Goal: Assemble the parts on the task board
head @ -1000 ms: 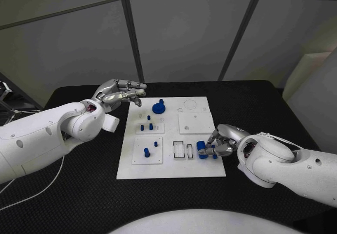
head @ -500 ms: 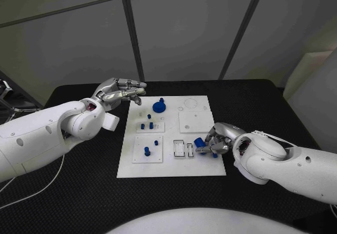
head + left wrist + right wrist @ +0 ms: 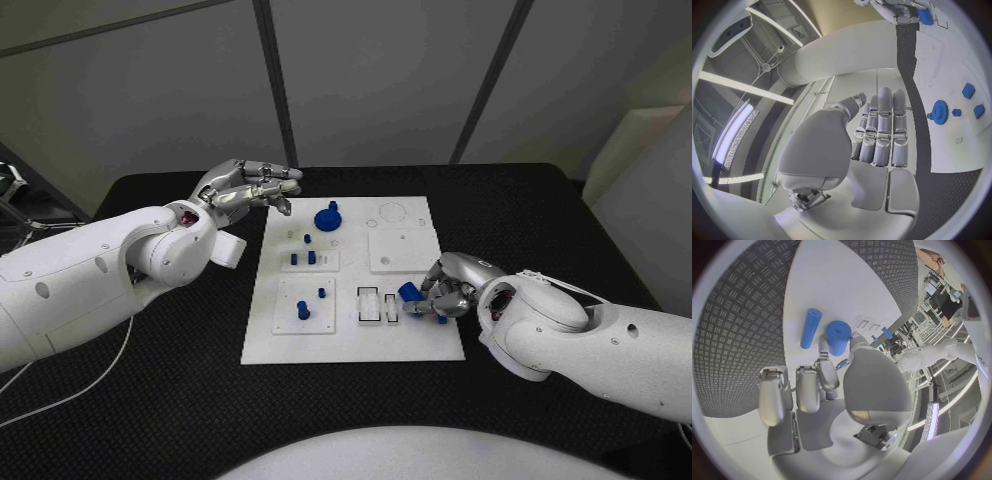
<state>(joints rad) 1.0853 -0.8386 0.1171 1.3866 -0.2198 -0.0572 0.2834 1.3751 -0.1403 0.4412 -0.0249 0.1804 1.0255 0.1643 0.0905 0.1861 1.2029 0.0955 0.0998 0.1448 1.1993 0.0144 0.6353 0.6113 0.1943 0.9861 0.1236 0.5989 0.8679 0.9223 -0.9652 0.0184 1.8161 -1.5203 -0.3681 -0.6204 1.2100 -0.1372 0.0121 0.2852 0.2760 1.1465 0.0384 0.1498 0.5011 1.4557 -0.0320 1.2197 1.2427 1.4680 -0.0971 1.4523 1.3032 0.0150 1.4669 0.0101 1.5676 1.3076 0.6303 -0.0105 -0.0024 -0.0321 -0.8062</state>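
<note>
The white task board (image 3: 353,340) lies mid-table. My right hand (image 3: 447,287) is at its right edge and pinches a thick blue cylinder (image 3: 410,292) (image 3: 838,336) between thumb and a finger, just over the board. A thin blue rod (image 3: 440,318) (image 3: 810,328) lies flat on the board beside it. My left hand (image 3: 253,187) (image 3: 876,132) hovers off the board's far left corner, fingers side by side, holding nothing. A blue gear (image 3: 329,217) (image 3: 939,111) stands at the board's far end.
Small blue pegs (image 3: 300,259) stand in a raised square plate, and others in a narrow plate beyond it. Two narrow slots (image 3: 378,306) lie left of the held cylinder. Black table (image 3: 173,380) surrounds the board.
My right hand has barely moved, still holding the thick blue cylinder. The left hand has stayed put.
</note>
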